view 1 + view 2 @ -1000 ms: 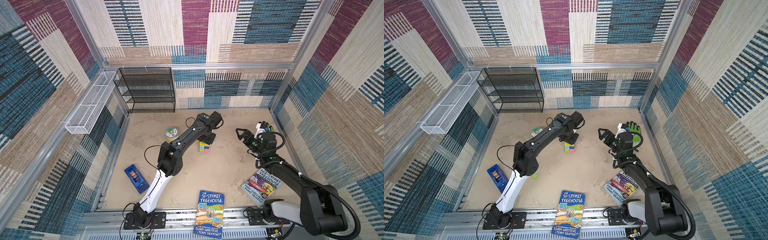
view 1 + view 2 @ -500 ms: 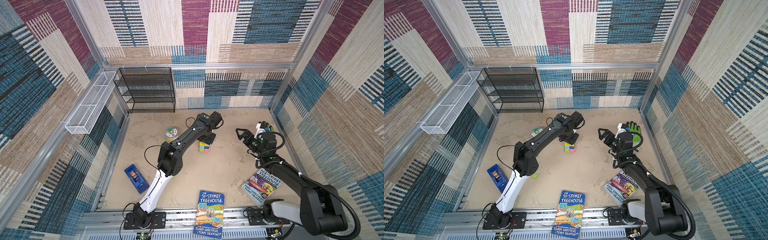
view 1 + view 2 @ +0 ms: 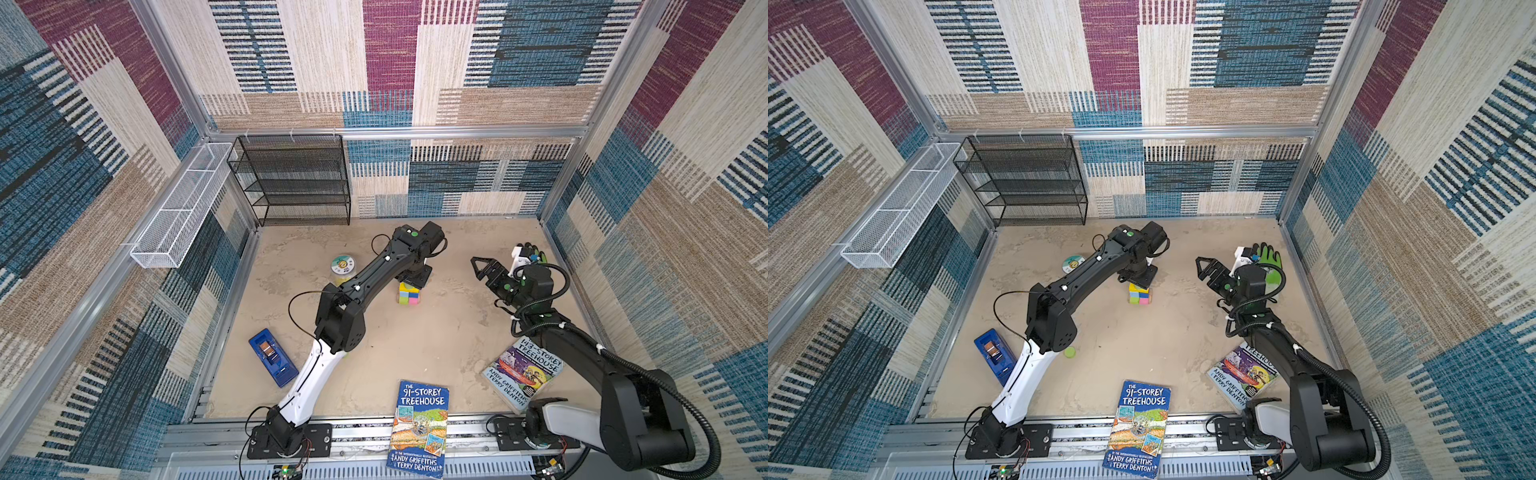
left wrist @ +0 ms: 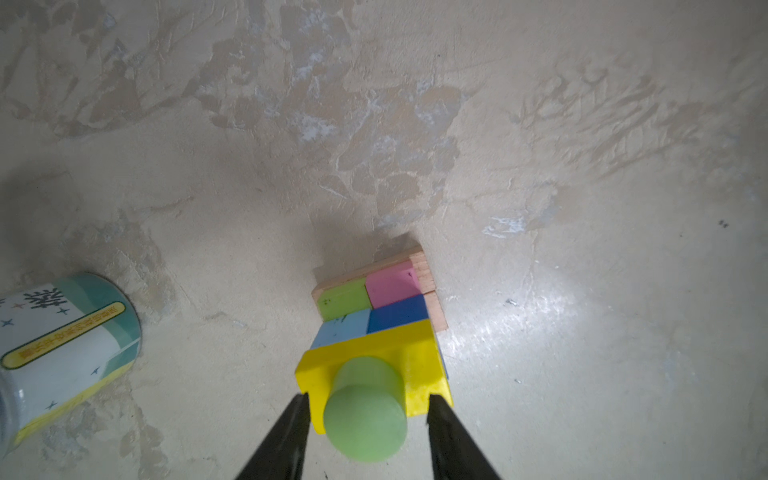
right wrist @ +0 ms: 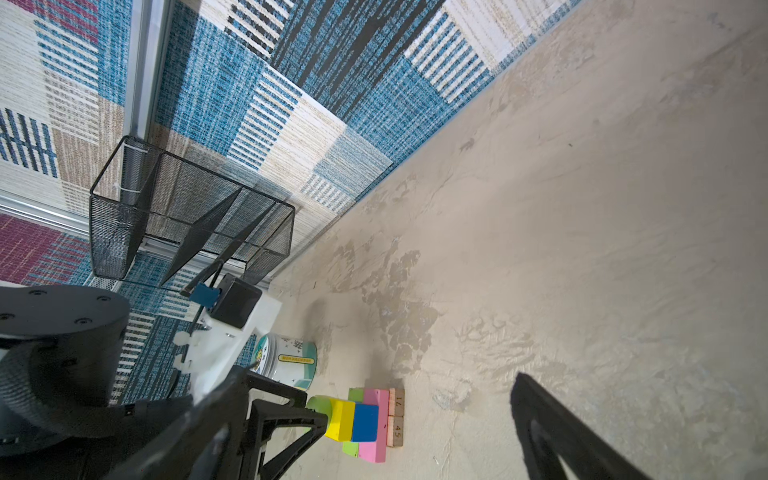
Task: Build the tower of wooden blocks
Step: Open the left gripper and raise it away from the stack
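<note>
In both top views the tower (image 3: 409, 293) stands on the sandy desk (image 3: 436, 332) just below the middle of the frame. The left jaws hang straight over it and hide its top. The right jaws sit right of centre, well apart from the tower, spread wide and empty. A round tin (image 3: 343, 266) stands near the tower, to its left. A flat blue case (image 3: 272, 362) lies at lower left. At the bottom edge a book (image 3: 419, 428) reads "The 91-Storey Treehouse, Andy Griffiths & Terry Denton". A second book (image 3: 524, 370) at lower right, partly under the right arm, shows what looks like "143-Storey Treehouse" and the same authors. A green and black glove (image 3: 534, 253) lies by the right wall. In a top view a lone lime round piece (image 3: 1070, 352) lies on the desk beside the left arm, below and left of centre.

In the left wrist view the left jaws stand partly open on either side of the lime cylinder (image 4: 365, 411). Yellow shows in both gaps, so they grip nothing. The cylinder stands on the yellow block (image 4: 419, 357), which rests on the light-blue cube (image 4: 343, 332) and dark-blue cube (image 4: 397, 313). Under these the lime oblong (image 4: 343, 299) and pink oblong (image 4: 392, 280) lie on the tan bars (image 4: 424, 270). The tin's yellow label strip carries characters I cannot read.

In the right wrist view the tower (image 5: 365, 419) appears sideways, just beside the tin. One tan bar end (image 5: 397, 432) reads "45"; the figures on the other are unclear.
</note>
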Motion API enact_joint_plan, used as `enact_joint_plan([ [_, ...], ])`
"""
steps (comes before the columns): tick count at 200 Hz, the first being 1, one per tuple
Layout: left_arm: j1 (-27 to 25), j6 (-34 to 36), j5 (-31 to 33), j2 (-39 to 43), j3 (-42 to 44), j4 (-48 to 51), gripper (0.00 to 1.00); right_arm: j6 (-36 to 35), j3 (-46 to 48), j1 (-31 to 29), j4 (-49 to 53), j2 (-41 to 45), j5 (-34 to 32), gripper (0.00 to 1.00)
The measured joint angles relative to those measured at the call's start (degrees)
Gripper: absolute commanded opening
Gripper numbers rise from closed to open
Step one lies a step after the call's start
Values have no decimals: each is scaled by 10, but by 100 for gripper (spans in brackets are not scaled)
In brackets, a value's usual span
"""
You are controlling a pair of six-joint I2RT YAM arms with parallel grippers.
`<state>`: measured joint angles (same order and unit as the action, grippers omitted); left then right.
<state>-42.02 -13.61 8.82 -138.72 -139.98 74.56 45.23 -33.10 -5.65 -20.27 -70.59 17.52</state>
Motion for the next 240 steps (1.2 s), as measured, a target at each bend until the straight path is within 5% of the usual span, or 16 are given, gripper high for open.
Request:
enact_joint_plan([
  [124,-1,-4,-2,91,9,0,62,10,1,0,0,5,5,100],
  [240,-23,-62,47,291,159,0,62,12,9,0,3,42,-1,100],
])
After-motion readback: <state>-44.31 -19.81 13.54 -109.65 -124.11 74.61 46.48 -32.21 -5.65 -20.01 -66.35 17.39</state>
